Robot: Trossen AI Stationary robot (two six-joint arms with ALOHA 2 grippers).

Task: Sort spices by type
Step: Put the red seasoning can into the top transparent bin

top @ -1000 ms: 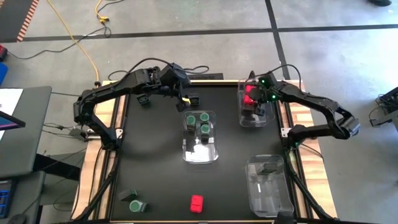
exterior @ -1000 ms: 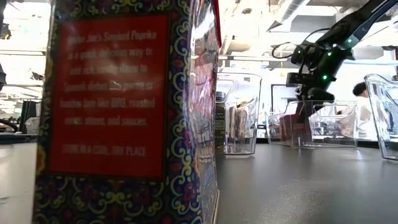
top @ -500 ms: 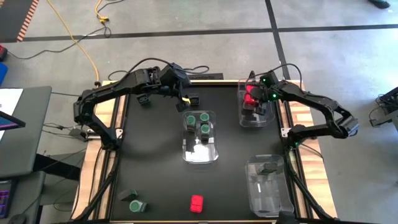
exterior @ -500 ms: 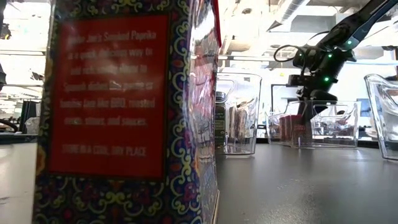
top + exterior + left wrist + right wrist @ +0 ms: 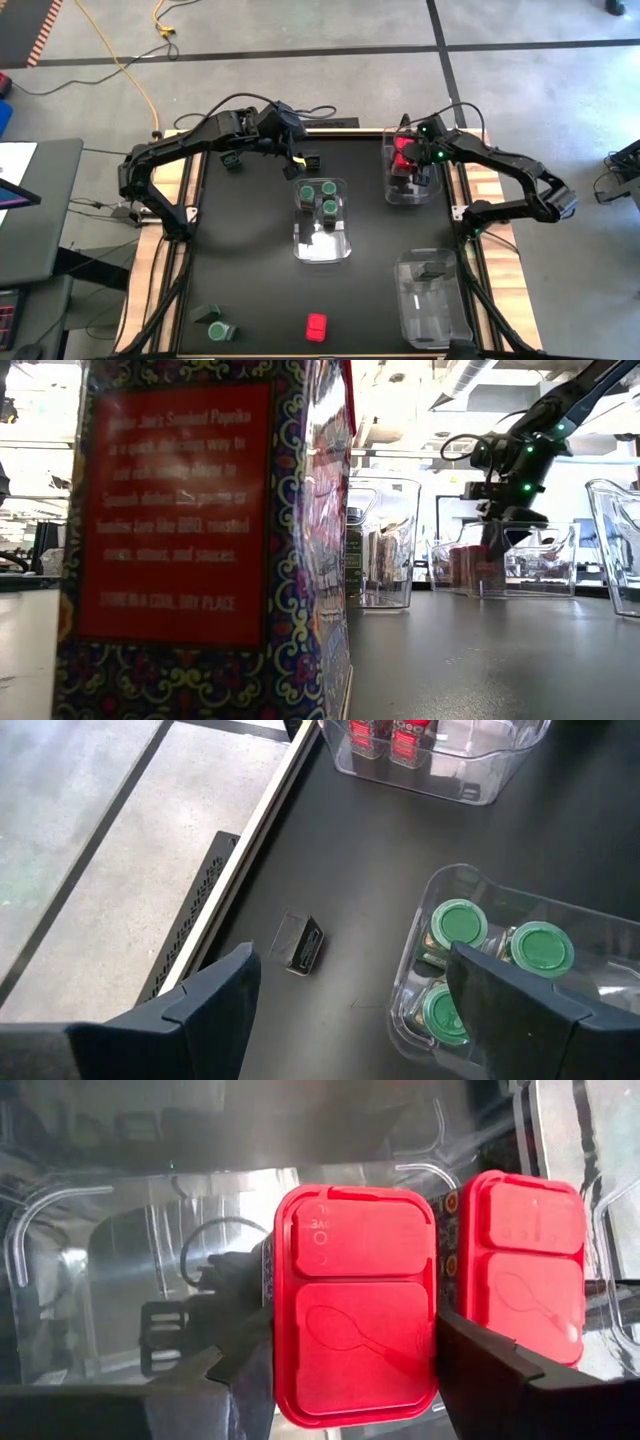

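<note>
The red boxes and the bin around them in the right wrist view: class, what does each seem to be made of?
Red boxes: lids look like smooth moulded plastic, with an embossed spoon outline and soft sheen. Bin: clear, glossy plastic, probably; you see through its walls and they catch reflections.

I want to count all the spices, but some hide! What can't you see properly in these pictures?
- Low view: a big red spice box fills the near side and hides the table behind it.
- High view: the right end effector covers part of the red boxes' bin.
- High view: the dark spices at the near left are too small to tell apart.
</note>
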